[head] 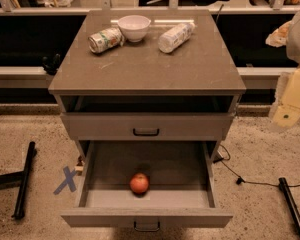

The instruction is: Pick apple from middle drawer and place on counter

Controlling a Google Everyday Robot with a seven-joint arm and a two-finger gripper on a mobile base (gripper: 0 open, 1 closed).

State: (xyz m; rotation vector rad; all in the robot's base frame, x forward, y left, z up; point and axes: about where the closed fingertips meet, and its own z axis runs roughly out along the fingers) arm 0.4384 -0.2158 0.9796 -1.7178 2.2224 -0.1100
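The apple (139, 183) is small, round and red-orange. It lies inside the middle drawer (105, 169), near the front, a little left of centre. The drawer is pulled fully out; its flat front with a black bar handle (146, 226) is at the bottom of the view. The counter (145, 66) is the cabinet's flat grey-brown top. My gripper (288, 115) is a pale cream shape at the far right edge, about level with the counter's front edge, well right of the cabinet and far from the apple. It holds nothing that I can see.
On the counter's back part lie a tipped can (105, 39), a white bowl (134, 27) and a tipped plastic bottle (175, 36). The upper drawer front (146, 126) is shut. Black stand legs (24, 179) and a cable (240, 176) lie on the floor beside the cabinet.
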